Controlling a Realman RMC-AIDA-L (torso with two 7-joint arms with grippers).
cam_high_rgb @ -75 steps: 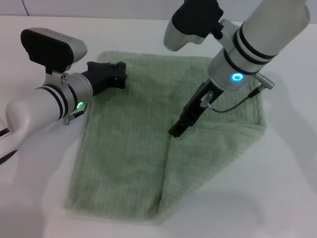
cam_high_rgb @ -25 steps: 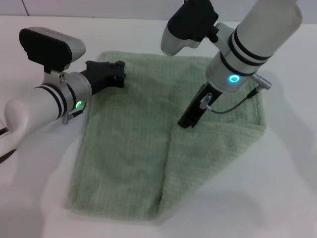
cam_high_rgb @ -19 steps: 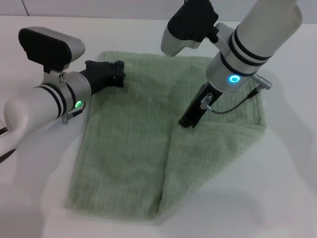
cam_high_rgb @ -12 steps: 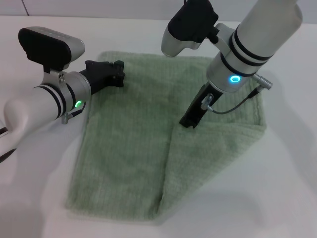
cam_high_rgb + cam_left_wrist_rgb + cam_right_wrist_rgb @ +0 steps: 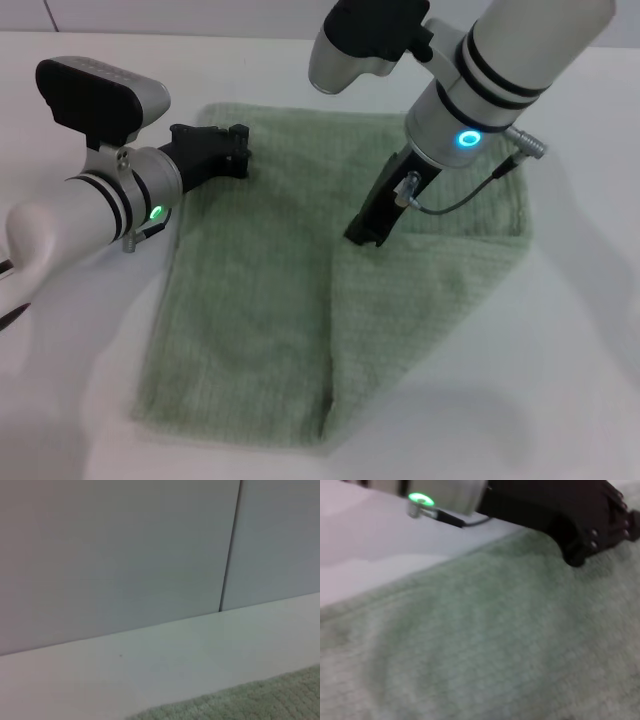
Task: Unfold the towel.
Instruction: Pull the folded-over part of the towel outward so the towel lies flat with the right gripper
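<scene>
Head view shows your right pincer (image 5: 364, 232) tipped down onto the towel (image 5: 250, 300), just at the top of the folded flap's slanted edge. Whether its tips are together on cloth or merely pressing, I cannot tell; the dark fingers hide it. Your left pincer (image 5: 228, 150) sits on the towel's far corner, apparently pinning it, and its state is also unclear. The towel lies flat on the white surface (image 5: 570, 350) beneath both pincers, one corner folded over below the right pincer. Your risk: if the right one has caught both layers, pulling outward drags the whole towel instead of opening the flap. If the left pin is light, that corner slides too.
</scene>
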